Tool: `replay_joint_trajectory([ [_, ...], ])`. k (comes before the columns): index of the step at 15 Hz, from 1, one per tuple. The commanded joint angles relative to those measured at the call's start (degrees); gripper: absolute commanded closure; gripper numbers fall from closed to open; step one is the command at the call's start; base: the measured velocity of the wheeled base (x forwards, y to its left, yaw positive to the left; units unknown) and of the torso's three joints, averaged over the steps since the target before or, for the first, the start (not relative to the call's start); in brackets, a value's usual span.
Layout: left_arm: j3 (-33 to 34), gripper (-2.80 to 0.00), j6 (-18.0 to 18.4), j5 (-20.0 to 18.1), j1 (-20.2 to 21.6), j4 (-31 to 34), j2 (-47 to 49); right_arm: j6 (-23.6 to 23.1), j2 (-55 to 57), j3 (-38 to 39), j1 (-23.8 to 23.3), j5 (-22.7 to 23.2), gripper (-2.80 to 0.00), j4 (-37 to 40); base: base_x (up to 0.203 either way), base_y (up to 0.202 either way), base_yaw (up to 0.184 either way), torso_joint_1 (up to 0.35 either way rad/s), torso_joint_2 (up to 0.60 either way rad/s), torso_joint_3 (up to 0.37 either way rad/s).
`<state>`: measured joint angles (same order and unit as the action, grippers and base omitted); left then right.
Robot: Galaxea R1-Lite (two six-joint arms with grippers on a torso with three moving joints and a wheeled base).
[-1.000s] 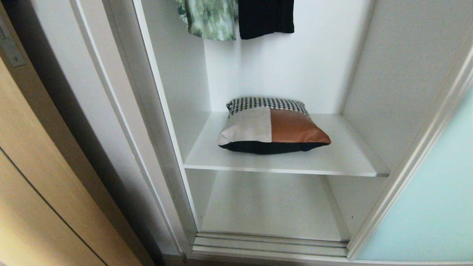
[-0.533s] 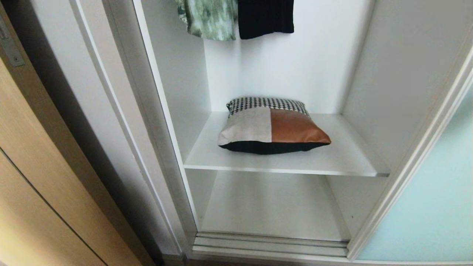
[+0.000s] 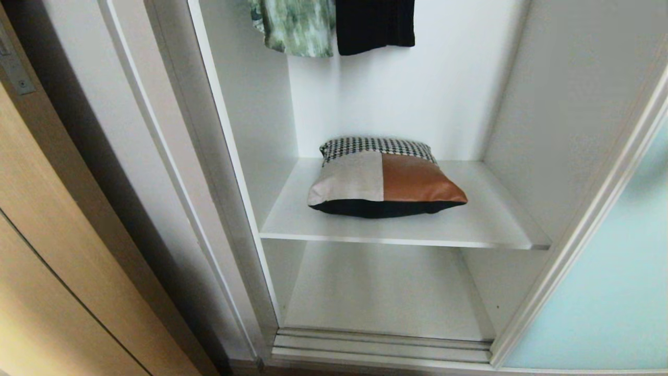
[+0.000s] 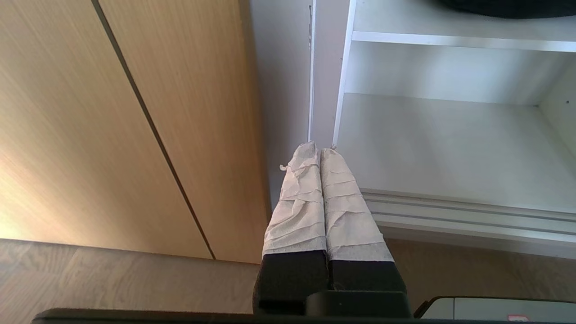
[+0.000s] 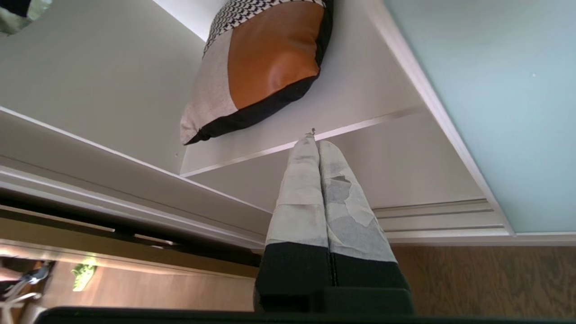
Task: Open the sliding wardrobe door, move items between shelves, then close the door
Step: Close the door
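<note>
The upper shelf, a flat matt white board inside the white-walled wardrobe, carries one square cushion lying flat near its middle, houndstooth band toward the back wall, beige patch on the left, rust-brown patch on the right, black underside showing along the front edge. Below it the lower shelf, also plain white, reaches forward to the ridged floor track. Beyond the track lies brown wooden floor.
</note>
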<state>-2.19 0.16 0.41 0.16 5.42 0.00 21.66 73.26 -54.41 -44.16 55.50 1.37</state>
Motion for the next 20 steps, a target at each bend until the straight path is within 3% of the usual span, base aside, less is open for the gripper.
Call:
replay_joint_trajectory([
  [1,0.00,0.00,-0.07,0.02,0.02,0.02,0.09,0.13,3.61,-2.15,0.27,0.47,0.00,-0.03,0.000,0.000,0.000,0.000,0.00,0.000],
  [10,0.00,0.00,0.02,0.02,0.02,0.02,0.09,0.05,12.95,-8.92,5.94,0.06,0.00,0.04,0.000,0.000,0.000,0.000,0.00,0.000],
  [20,0.00,0.00,-0.06,0.02,0.02,0.02,0.09,0.22,18.31,-12.41,5.56,-1.25,0.00,-1.82,0.000,0.000,0.000,0.000,0.00,0.000],
])
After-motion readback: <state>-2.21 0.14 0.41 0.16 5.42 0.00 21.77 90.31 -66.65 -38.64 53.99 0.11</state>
